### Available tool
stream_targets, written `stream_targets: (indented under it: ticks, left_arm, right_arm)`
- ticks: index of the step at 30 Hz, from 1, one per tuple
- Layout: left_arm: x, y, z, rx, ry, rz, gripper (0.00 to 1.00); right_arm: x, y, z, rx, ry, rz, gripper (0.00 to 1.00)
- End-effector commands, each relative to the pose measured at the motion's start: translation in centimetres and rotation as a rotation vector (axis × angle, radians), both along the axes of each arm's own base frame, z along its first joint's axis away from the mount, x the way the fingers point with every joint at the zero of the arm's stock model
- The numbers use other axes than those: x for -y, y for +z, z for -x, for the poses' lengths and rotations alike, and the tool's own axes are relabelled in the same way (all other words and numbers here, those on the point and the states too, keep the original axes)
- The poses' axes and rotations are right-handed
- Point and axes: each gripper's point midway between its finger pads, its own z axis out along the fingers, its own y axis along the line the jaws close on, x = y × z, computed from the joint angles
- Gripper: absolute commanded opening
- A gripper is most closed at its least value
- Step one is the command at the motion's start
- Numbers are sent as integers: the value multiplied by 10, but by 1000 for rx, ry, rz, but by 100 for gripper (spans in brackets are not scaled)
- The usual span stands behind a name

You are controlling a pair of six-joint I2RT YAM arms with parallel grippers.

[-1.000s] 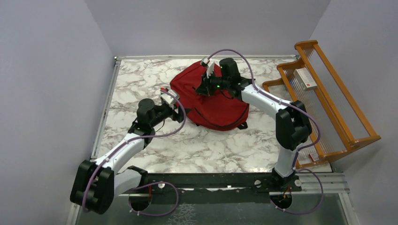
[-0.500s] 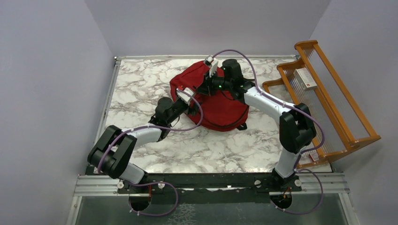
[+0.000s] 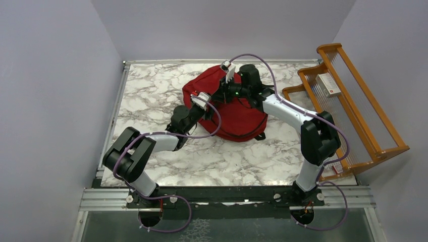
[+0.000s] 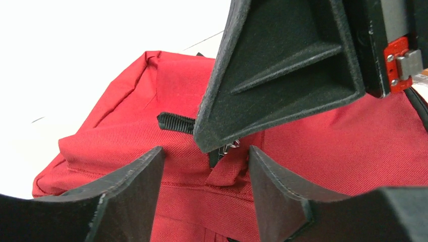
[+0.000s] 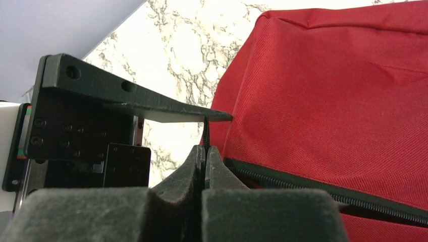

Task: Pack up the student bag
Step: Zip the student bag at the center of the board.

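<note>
The student bag (image 3: 239, 116) is a red backpack lying on the marble table, also seen in the left wrist view (image 4: 333, 146) and the right wrist view (image 5: 328, 96). My right gripper (image 5: 205, 151) is shut on a thin black zipper pull cord (image 5: 206, 130) at the end of the bag's black zipper (image 5: 313, 191); it sits over the bag's upper left part (image 3: 222, 95). My left gripper (image 4: 204, 156) is open, its jaws either side of a red fabric fold by the zipper end, right below the right gripper (image 4: 282, 65). It is at the bag's left edge (image 3: 204, 102).
A wooden rack (image 3: 353, 108) stands tilted at the table's right edge with a white box (image 3: 328, 84) on it. Grey walls close in on the left, back and right. Marble table (image 3: 151, 91) shows left of the bag and in front of it.
My left arm has swung right and forward until its open gripper reached the bag's left edge next to the right gripper. The right gripper stayed shut on the pull cord, barely moving.
</note>
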Motion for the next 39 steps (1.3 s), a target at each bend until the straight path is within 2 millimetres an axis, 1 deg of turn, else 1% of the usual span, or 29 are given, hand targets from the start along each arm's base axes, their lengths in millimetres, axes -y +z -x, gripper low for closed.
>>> stream_targets:
  ticks: [1, 7, 11, 18, 22, 27, 31, 39]
  left_arm:
    - [-11, -8, 2, -2, 55, 5, 59]
    - [-9, -18, -1, -16, 54, -8, 49]
    - [-7, -23, 2, -24, 35, -18, 41]
    - [-9, -36, 15, -60, 11, -22, 29]
    - [-12, -43, 19, -76, 11, -29, 20]
    - [-14, -47, 22, -85, 14, -36, 1]
    - [-15, -49, 24, -93, 13, -34, 0]
    - [-23, -54, 31, -111, 37, -29, 0]
  right_arm:
    - [-3, 46, 4, 81, 9, -94, 1]
    - [-4, 45, 6, 69, 16, -100, 0]
    - [-3, 45, 4, 71, -4, -97, 0]
    - [13, 40, -18, 73, -140, -75, 0]
    - [27, 37, -31, 58, -202, -83, 1]
    - [36, 36, -38, 60, -222, -94, 0]
    - [48, 34, -46, 66, -268, -95, 0]
    - [78, 24, -69, 94, -380, -61, 1]
